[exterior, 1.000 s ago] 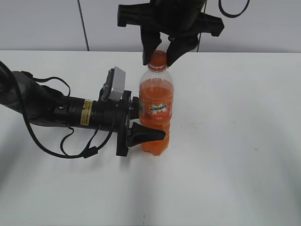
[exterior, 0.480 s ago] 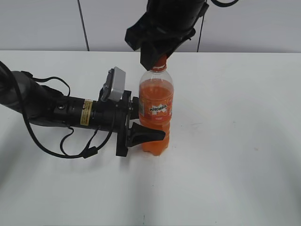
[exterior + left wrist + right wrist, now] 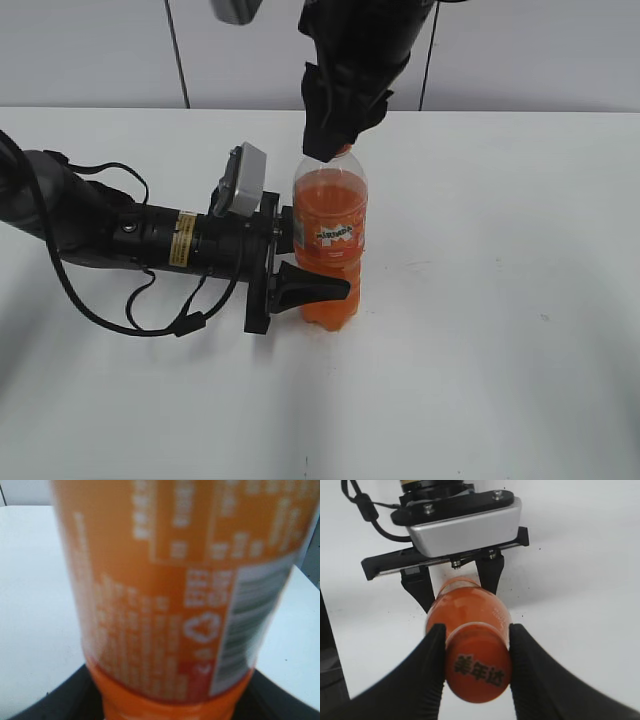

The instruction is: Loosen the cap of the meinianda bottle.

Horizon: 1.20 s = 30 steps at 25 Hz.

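The meinianda bottle (image 3: 331, 235) stands upright on the white table, full of orange liquid, with an orange Mirinda label. My left gripper (image 3: 300, 270) lies sideways and is shut on the bottle's lower body; the left wrist view is filled by the label (image 3: 170, 590). My right gripper (image 3: 328, 135) comes down from above and is shut on the orange cap (image 3: 477, 669), whose dark print shows between the two black fingers (image 3: 476, 655). In the exterior view the cap is hidden by the gripper.
The white table (image 3: 500, 300) stretches around the bottle. The left arm's black body and cables (image 3: 120, 240) lie on the table to the left. A grey wall runs behind.
My right gripper has turned about the bottle's axis while clamped on the cap. The bottle's label has shifted slightly. The left arm has stayed in place.
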Motion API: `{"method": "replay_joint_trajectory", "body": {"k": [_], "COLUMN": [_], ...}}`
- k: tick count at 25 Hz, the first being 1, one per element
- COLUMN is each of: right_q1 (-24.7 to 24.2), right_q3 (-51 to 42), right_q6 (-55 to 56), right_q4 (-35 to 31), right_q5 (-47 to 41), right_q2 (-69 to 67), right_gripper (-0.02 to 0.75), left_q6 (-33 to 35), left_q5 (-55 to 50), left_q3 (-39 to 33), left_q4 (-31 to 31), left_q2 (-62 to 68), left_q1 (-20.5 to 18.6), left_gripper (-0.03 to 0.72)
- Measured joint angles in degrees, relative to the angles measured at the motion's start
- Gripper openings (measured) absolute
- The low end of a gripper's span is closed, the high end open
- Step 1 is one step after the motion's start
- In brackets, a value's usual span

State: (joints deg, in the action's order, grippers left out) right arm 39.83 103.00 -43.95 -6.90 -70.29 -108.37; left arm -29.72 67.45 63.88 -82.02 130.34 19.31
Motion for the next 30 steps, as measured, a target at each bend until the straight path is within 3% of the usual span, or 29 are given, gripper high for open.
{"method": "replay_joint_trajectory", "body": {"k": [12,30], "right_q1": [0.0,0.1], "right_q3": [0.0,0.0], "right_q6": [-27.7,-38.2], "right_q4": [-1.2,-0.1], "right_q5": [-1.3,-1.7], "right_q2": [0.1,0.3], "right_gripper": [0.285,0.29], "left_q6": [0.4,0.3], "left_q5": [0.0,-0.1], "left_q3": [0.0,0.1], "left_q4": [-0.3,0.1], "left_q2": [-0.1,-0.1], "left_q1": [0.0,0.1], "left_gripper": [0.395,0.395]}}
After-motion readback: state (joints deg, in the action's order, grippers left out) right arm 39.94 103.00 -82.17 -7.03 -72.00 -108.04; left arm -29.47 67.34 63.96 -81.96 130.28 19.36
